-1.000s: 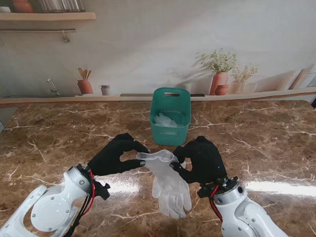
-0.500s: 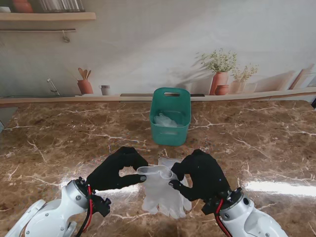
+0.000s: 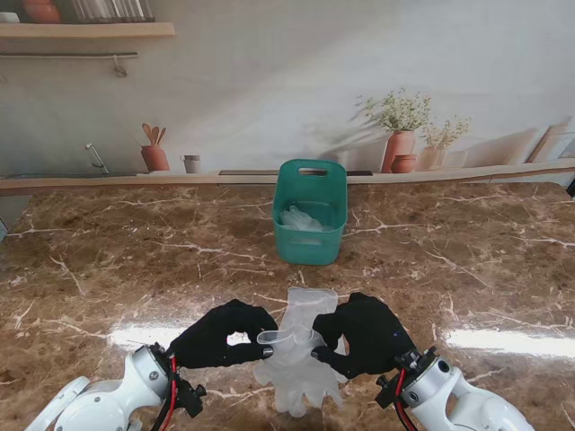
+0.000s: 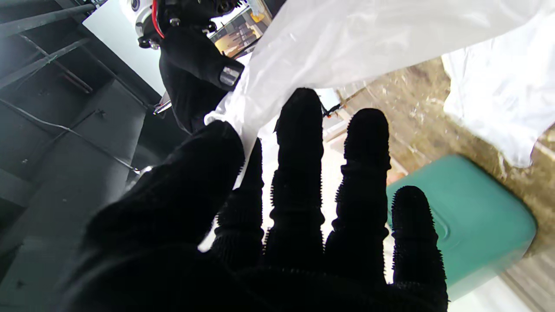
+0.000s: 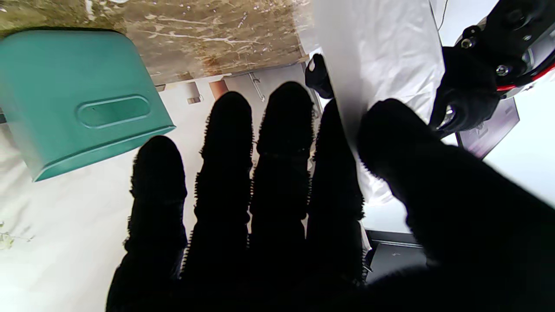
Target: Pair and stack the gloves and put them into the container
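Observation:
A translucent white glove (image 3: 296, 368) hangs between my two black hands, which hold it by its cuff with its fingers pointing toward me. My left hand (image 3: 223, 334) pinches one side of the cuff between thumb and forefinger (image 4: 225, 147). My right hand (image 3: 364, 334) pinches the other side. A second white glove (image 3: 310, 301) lies flat on the marble just beyond the held one. The green container (image 3: 310, 223) stands farther back at the centre with pale gloves (image 3: 301, 218) inside. In the wrist views the held glove (image 4: 347, 39) (image 5: 377, 56) and the container (image 4: 459, 225) (image 5: 82, 99) show.
The brown marble table (image 3: 467, 260) stretches wide on both sides. A ledge at the back edge carries terracotta pots with plants (image 3: 400, 144) on the right and a utensil pot (image 3: 154, 154) on the left. A shelf (image 3: 81, 29) hangs at the upper left.
Both hands have drawn nearer to me, carrying the glove by its cuff. This has uncovered the second glove lying on the table beyond it.

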Tool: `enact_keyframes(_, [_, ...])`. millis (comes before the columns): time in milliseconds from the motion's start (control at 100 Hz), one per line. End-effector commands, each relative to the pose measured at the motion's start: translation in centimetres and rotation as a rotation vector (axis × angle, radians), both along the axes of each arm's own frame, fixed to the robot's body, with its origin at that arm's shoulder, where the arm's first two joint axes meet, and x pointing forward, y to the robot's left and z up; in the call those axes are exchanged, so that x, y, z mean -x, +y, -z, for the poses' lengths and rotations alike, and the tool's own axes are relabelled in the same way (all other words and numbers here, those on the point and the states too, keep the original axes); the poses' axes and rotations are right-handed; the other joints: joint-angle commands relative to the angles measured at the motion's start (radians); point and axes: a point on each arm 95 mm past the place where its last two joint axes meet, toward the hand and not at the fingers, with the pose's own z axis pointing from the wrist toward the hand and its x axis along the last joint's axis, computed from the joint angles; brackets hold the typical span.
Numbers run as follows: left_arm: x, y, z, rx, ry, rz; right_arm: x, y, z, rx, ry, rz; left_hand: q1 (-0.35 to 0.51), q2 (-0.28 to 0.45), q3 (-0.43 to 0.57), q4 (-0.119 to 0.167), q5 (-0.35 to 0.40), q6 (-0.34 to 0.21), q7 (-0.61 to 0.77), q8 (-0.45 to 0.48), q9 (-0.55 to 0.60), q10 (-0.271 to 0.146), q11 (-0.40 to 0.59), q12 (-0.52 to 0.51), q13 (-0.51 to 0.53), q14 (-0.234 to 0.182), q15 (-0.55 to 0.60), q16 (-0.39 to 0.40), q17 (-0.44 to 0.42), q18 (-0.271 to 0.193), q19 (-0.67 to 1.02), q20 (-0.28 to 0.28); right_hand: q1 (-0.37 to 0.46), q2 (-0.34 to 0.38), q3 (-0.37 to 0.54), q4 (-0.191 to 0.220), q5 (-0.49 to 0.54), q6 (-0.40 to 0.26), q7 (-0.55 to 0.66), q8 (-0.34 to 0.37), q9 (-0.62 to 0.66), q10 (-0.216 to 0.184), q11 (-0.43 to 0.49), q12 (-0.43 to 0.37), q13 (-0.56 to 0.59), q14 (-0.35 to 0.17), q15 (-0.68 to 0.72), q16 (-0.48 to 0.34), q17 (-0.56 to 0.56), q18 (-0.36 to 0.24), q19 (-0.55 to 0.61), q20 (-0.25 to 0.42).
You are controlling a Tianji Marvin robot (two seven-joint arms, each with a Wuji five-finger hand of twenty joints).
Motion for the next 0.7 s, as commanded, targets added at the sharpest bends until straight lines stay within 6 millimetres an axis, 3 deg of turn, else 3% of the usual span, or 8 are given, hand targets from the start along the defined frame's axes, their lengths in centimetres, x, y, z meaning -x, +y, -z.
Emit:
enact_keyframes(0, [-0.1,-0.2,1.3,-0.015,0.045,0.016,0.0,-0.6,0.8,0.02,0.038,0.012,-0.004,0.022,-0.021,-0.017,-0.042,0.001,0.027,-0.015,0.051,0.006,0.028,-0.005,0.035,0.005,0.033,0.011,-0.01,0.007,0.027,-0.003,0.032,0.0,0.028,-0.005,0.026,-0.007,0.018,0.013,0.029,-0.004,0.003,-0.002,0.017,-0.009,0.014,0.016,-0.002,0.003,0.035,0.014])
enact_keyframes(440, [-0.1,-1.8,0.9,0.03,0.052,0.075,1.1,-2.0,0.3,0.035,0.033,0.03,0.009,0.028,-0.044,-0.012,-0.046,0.005,0.034,-0.016,0.049,-0.001,0.032,-0.01,0.035,-0.005,0.034,0.007,-0.011,0.001,0.028,-0.009,0.028,-0.004,0.029,0.001,0.029,-0.004,0.023,0.017,0.031,-0.003,0.006,-0.001,0.02,-0.007,0.019,0.02,0.001,0.004,0.036,0.013])
enact_keyframes(690, [-1.1,-1.7,1.6,-0.012,0.078,0.015,-1.6,-1.8,1.2,0.066,0.083,0.044,0.012,0.027,-0.041,-0.015,-0.047,0.014,0.041,-0.02,0.052,0.003,0.037,-0.01,0.038,-0.003,0.039,0.007,-0.006,-0.006,0.037,-0.007,0.029,0.003,0.024,0.0,0.027,-0.003,0.02,0.014,0.028,-0.003,0.004,-0.003,0.016,-0.007,0.015,0.019,-0.002,0.004,0.034,0.011])
